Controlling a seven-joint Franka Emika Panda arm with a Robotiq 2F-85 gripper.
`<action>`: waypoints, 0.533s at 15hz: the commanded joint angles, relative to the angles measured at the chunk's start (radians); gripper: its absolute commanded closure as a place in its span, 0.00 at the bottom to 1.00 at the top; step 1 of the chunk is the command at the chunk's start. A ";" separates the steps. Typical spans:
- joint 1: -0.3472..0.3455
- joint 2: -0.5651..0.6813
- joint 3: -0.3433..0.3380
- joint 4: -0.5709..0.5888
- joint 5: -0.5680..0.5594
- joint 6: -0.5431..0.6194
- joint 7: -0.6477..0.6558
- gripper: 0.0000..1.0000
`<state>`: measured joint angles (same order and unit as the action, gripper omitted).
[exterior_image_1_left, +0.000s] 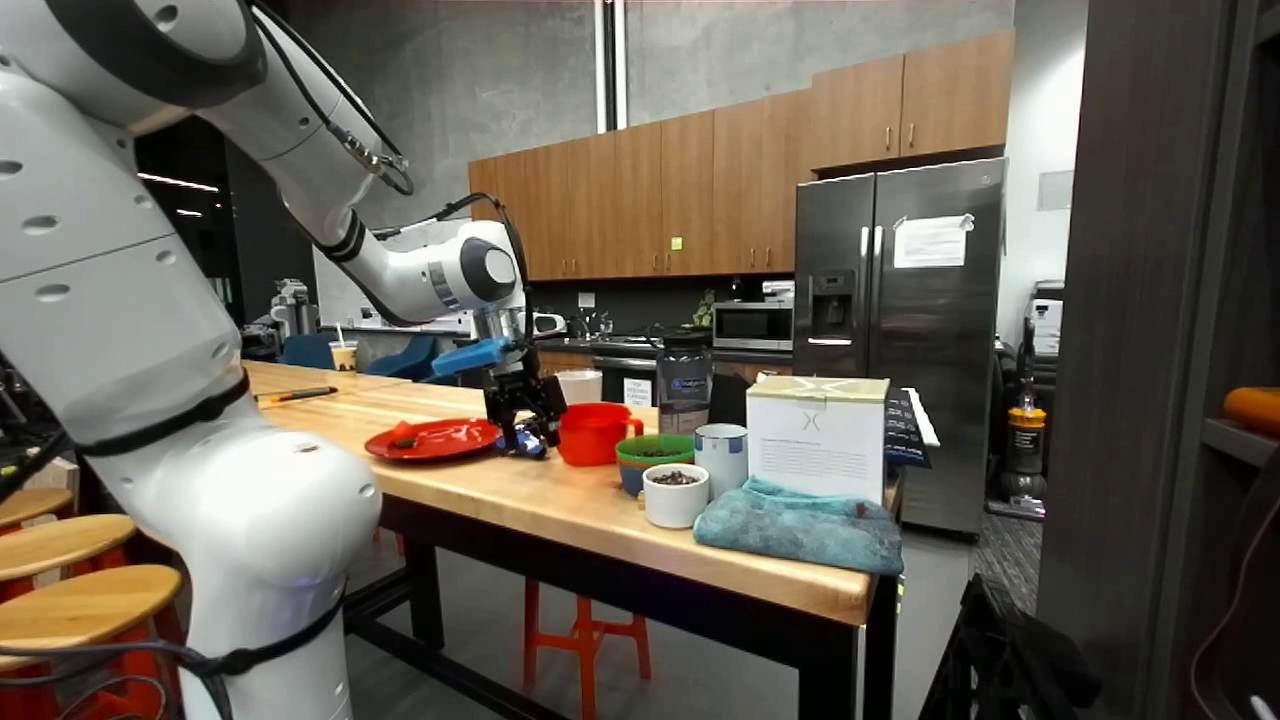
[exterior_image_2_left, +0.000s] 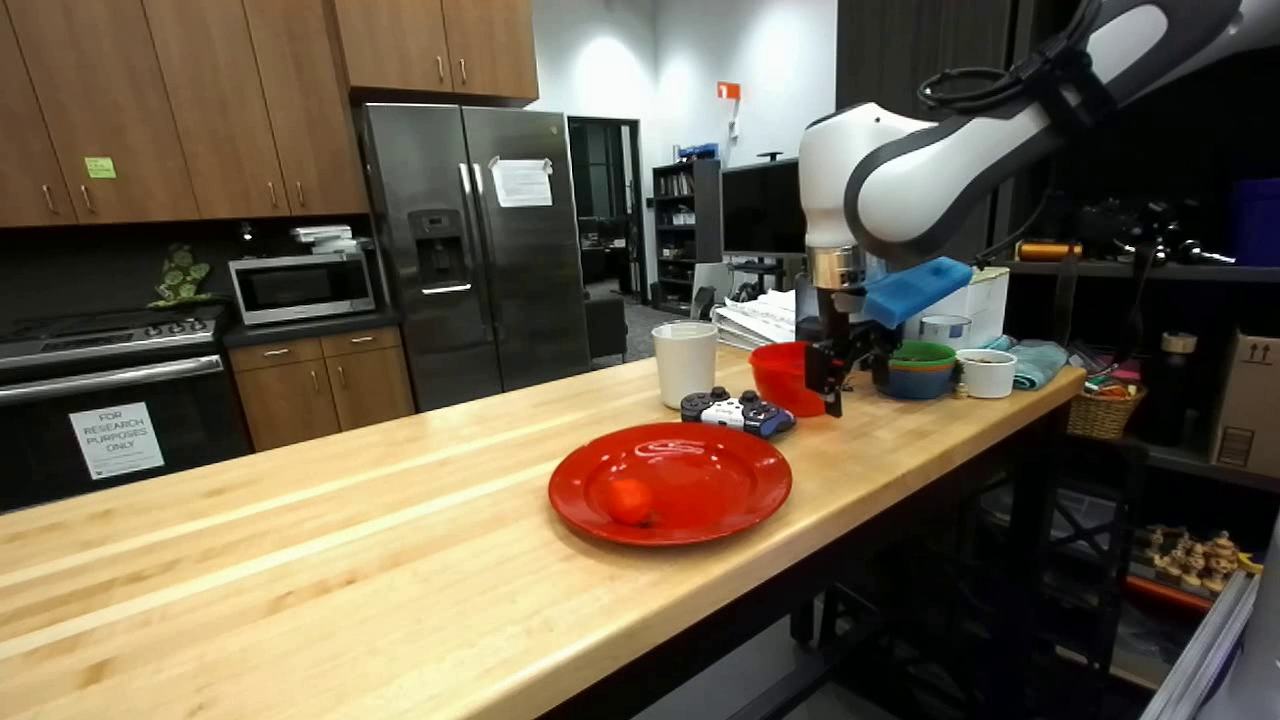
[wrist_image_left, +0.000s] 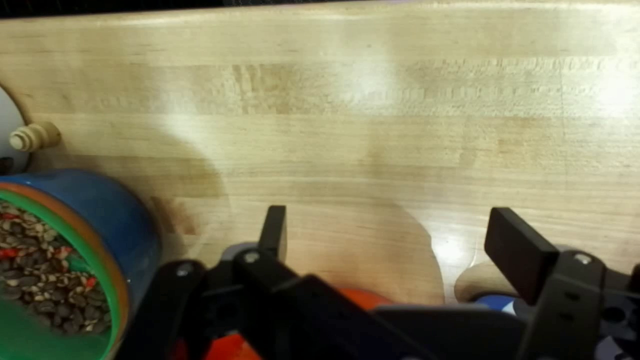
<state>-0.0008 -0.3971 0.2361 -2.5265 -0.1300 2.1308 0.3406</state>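
"What lay at the left of your scene?"

"In an exterior view, a red plate (exterior_image_2_left: 715, 505) sat near the middle of the frame, with a round red thing (exterior_image_2_left: 630, 500) on it. Past it, up and to the right, came a tall white cup (exterior_image_2_left: 686, 365), then a game controller (exterior_image_2_left: 735, 410), then a red cup (exterior_image_2_left: 775, 375), all on the wooden surface (exterior_image_2_left: 350, 570)."

"And your tool?"

"My tool (wrist_image_left: 387, 232) hung just beside the red cup, right of centre. The wrist view showed its fingers spread wide, with no object gripped. Whether a finger touched the red cup, I could not tell."

"Farther right?"

"Nested bowls (exterior_image_2_left: 920, 378) stood there, with what looked like seeds (wrist_image_left: 47, 270) inside, then a small white bowl (exterior_image_2_left: 987, 375) and a teal cloth (exterior_image_2_left: 1040, 362)."

"How far along were you?"

"Not far, I judged. I was placed close to the red cup and the game controller, but both rested on the surface; grasping and lifting were left undone."
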 joint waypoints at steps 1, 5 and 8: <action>0.020 0.002 -0.018 0.002 -0.008 -0.003 0.007 0.00; 0.024 -0.008 -0.042 0.086 -0.016 -0.060 -0.059 0.00; 0.027 0.004 -0.050 0.163 -0.028 -0.053 -0.100 0.00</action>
<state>0.0080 -0.3994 0.2124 -2.4365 -0.1421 2.1058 0.2879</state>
